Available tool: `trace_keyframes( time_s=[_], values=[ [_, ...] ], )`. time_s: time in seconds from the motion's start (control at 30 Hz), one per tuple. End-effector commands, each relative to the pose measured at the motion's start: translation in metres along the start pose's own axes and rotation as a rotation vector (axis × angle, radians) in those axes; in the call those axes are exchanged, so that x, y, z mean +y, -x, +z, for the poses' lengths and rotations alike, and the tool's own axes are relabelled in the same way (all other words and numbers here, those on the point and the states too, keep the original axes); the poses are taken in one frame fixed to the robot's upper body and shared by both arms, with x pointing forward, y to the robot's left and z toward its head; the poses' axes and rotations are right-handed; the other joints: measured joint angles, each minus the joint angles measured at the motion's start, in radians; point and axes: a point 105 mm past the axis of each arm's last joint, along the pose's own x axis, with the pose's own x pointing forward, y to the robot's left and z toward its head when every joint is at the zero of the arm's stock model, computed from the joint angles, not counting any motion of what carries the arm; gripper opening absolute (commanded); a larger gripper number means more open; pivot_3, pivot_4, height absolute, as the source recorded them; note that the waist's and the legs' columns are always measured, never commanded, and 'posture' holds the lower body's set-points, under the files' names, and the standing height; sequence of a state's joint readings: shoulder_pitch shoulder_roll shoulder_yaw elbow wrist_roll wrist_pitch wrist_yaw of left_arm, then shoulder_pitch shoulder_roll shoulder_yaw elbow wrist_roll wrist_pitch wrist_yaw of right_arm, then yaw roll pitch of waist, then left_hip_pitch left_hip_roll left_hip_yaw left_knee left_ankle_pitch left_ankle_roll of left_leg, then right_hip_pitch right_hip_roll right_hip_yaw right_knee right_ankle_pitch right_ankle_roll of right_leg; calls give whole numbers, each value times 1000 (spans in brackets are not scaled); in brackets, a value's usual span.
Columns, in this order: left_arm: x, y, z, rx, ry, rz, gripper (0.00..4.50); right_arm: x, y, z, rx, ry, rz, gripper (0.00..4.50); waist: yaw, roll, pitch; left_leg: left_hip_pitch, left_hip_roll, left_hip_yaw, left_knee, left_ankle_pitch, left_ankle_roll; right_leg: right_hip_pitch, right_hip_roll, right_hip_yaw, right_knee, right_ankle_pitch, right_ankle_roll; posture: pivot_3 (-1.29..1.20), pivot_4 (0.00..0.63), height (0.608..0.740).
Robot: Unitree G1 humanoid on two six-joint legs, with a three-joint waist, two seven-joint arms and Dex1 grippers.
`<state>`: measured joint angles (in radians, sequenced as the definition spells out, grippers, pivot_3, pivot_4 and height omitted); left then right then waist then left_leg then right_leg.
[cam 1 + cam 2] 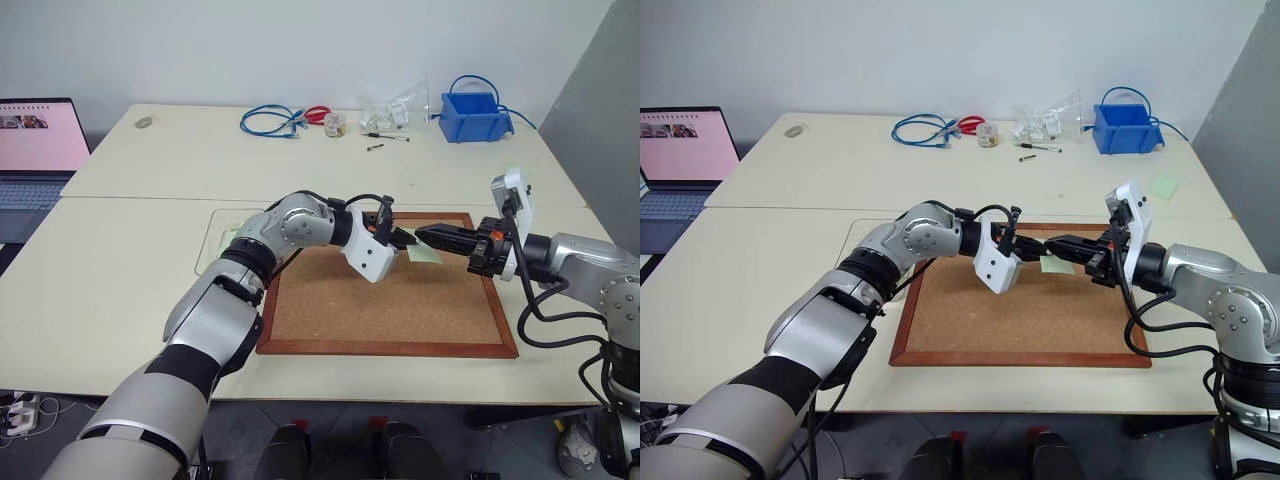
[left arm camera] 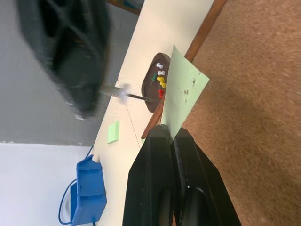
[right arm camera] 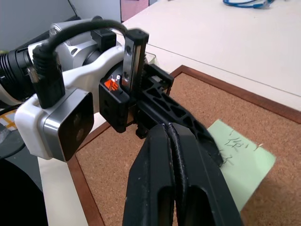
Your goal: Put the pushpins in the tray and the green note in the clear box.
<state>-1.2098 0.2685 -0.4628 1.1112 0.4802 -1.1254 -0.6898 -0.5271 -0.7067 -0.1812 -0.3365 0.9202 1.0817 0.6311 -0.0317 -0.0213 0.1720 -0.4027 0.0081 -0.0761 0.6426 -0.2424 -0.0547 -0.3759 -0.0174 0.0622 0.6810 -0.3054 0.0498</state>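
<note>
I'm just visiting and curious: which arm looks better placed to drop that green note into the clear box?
Probably the left. Its gripper is shut on the green note, and the clear box lies on its side. The right gripper is shut and holds nothing.

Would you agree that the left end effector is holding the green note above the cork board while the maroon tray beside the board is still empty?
Not quite: the tray is not empty. The left wrist view shows white, yellow, green and red pushpins lying in it. The rest holds: the left end effector is shut on the green note above the cork board.
</note>
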Motion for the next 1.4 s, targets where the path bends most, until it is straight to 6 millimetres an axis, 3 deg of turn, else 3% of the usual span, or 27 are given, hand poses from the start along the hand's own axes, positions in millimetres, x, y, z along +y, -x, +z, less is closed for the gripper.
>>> trace_keyframes(
  time_s=[0.03,0.13,0.2,0.3,0.4,0.57,0.7,1.03,1.17,1.4],
  values=[
    [8,1,3,-13,-23,35,43,-3,9,16,-49,43,-28,0,1,0,0,0,0,0,0,0,0,0,0,0,0,0,0,0,150,740],
    [15,0,1,-15,74,95,43,-20,18,16,-57,59,-154,0,1,0,0,0,0,0,0,0,0,0,0,0,0,0,0,0,150,740],
    [18,-2,3,-49,187,127,43,-41,27,10,-64,62,-310,0,1,0,0,0,0,0,0,0,0,0,0,0,0,0,0,0,150,740],
    [8,-6,12,-119,339,78,43,-79,46,-5,-60,57,-590,0,1,0,0,-1,0,0,0,0,0,0,-1,-1,0,0,0,0,150,740],
    [2,-8,16,-162,552,46,43,-100,60,-21,-27,43,-752,0,0,0,0,-1,0,0,0,0,0,-1,0,0,1,0,0,0,150,740],
    [1,-14,24,-189,843,53,43,-125,71,-33,-34,9,-887,0,-13,1,0,-1,1,1,0,0,0,-2,0,1,2,0,0,0,150,740],
    [4,-17,28,-178,971,73,43,-136,69,-35,-42,7,-906,0,-14,1,0,0,1,1,1,0,0,-1,1,1,2,0,0,0,150,740],
    [-2,-13,36,-146,1000,37,43,-163,59,-46,-26,-34,-906,0,-19,2,-1,1,1,2,0,0,0,0,1,3,2,0,0,0,150,740],
    [-4,-11,34,-128,980,35,0,-165,57,-51,-10,-33,-903,659,-19,2,-1,1,1,2,0,0,0,0,0,3,2,0,0,0,150,740],
    [-2,-10,34,-125,978,43,0,-167,60,-52,-12,-27,-910,2236,-19,2,-1,1,1,2,0,0,0,0,0,3,2,0,0,0,150,740]
  ],
)
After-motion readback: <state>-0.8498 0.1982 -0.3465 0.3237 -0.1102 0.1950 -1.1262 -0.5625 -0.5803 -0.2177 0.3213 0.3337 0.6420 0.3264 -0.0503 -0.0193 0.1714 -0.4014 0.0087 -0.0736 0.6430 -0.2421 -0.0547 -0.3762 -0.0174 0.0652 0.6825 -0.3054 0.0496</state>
